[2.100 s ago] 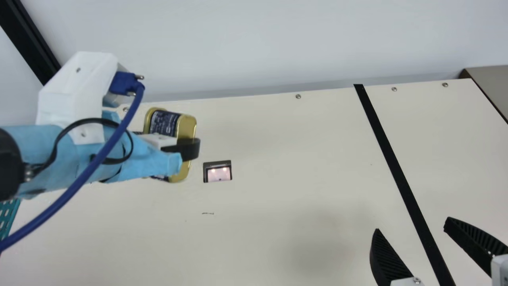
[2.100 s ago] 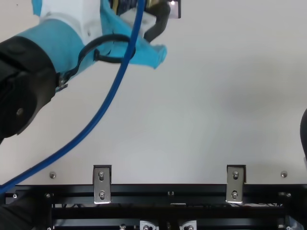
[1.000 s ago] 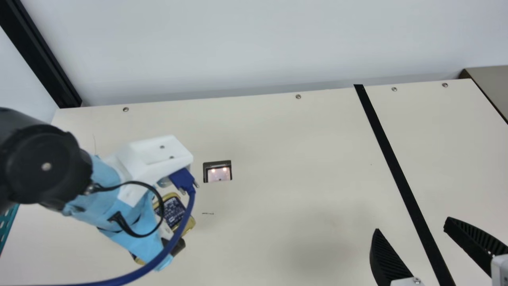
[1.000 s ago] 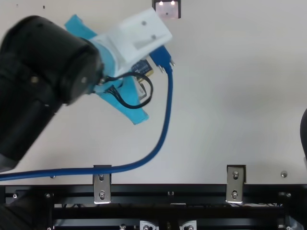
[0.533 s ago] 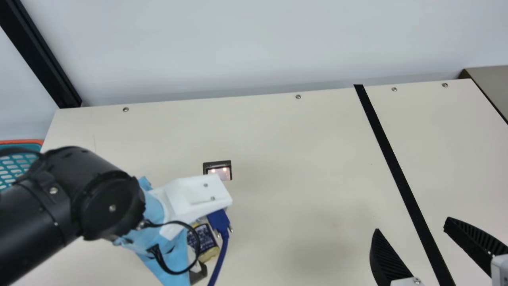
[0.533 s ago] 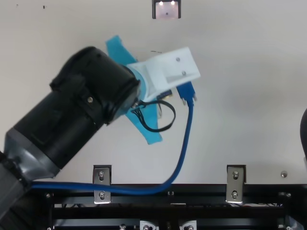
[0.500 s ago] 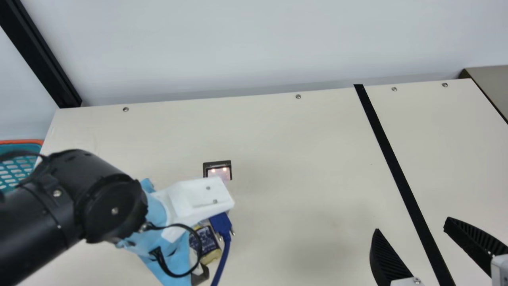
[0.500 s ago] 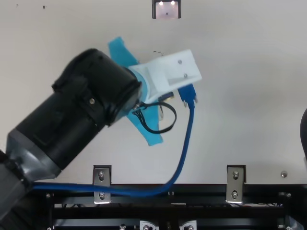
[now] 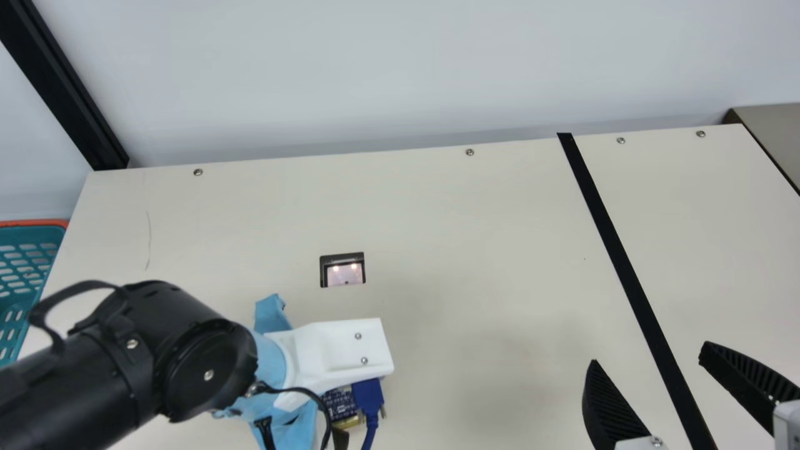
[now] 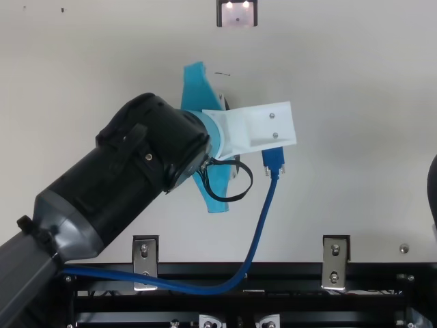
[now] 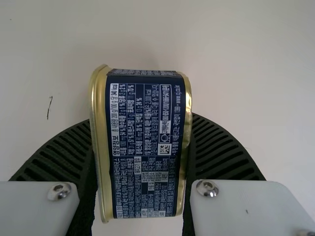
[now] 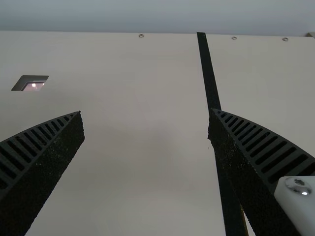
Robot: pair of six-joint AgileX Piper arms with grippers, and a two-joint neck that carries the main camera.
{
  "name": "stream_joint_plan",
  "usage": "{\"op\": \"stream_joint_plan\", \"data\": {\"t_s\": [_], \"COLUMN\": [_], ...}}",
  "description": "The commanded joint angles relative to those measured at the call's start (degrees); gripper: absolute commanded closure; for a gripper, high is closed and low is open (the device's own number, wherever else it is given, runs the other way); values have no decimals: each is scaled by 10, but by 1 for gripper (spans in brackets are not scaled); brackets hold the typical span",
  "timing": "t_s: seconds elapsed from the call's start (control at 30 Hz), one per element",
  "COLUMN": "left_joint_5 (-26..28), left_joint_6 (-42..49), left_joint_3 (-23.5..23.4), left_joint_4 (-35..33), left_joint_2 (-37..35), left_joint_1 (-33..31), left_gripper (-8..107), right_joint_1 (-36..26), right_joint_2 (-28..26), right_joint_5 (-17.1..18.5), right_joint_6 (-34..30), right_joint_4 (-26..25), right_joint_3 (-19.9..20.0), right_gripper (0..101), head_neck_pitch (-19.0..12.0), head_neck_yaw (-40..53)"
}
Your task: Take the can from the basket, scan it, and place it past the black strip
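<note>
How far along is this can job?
Done: the can is out of the basket. In hand: the left gripper holds it, nearside of the scanner window. Whether it has been scanned, I can't tell. Remaining: placing it past the black strip.

At the left edge of the main view, we see a teal basket (image 9: 28, 235) patterned with rows of holes, an orange band along its top. Across the right of the frame, a black strip (image 9: 612, 244) crosses the cream table (image 9: 462, 219); lower right, the right gripper (image 9: 650, 353) is ribbed black. Lower left, light-blue wrapping (image 9: 269, 359) meets a white bracket (image 9: 340, 353) and blue cable (image 9: 369, 412). Centred in the left wrist view, we find a gold-edged can (image 11: 142, 147), its navy label printed white.
</note>
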Motion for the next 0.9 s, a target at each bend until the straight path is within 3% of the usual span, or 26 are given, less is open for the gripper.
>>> {"op": "stream_joint_plan", "data": {"t_s": [0.0, 0.03, 0.07, 0.1, 0.13, 0.5, 0.77, 0.87], "left_joint_5": [-6, -9, -12, -15, -18, -19, 62, 71], "left_joint_6": [3, 4, 3, 2, 1, -43, -111, -134], "left_joint_3": [4, 6, 7, 9, 9, 23, 17, 22], "left_joint_4": [4, 6, 8, 8, 9, -10, -88, -103], "left_joint_2": [2, 2, 3, 3, 3, -21, -89, -117], "left_joint_1": [-2, -3, -4, -5, -7, -20, 10, 30], "left_gripper": [89, 89, 78, 49, 9, 9, 9, 9], "right_joint_1": [0, 0, 0, 0, 0, 0, 0, 0], "right_joint_2": [0, 0, 0, 0, 0, 0, 0, 0], "right_joint_5": [0, 0, 0, 0, 0, 0, 0, 0], "right_joint_6": [0, 0, 0, 0, 0, 0, 0, 0], "right_joint_4": [0, 0, 0, 0, 0, 0, 0, 0], "right_joint_3": [0, 0, 0, 0, 0, 0, 0, 0], "right_gripper": [0, 0, 0, 0, 0, 0, 0, 0], "head_neck_pitch": [-1, -1, -1, -1, -1, -1, -1, -1], "head_neck_yaw": [-1, -1, -1, -1, -1, -1, -1, -1]}}
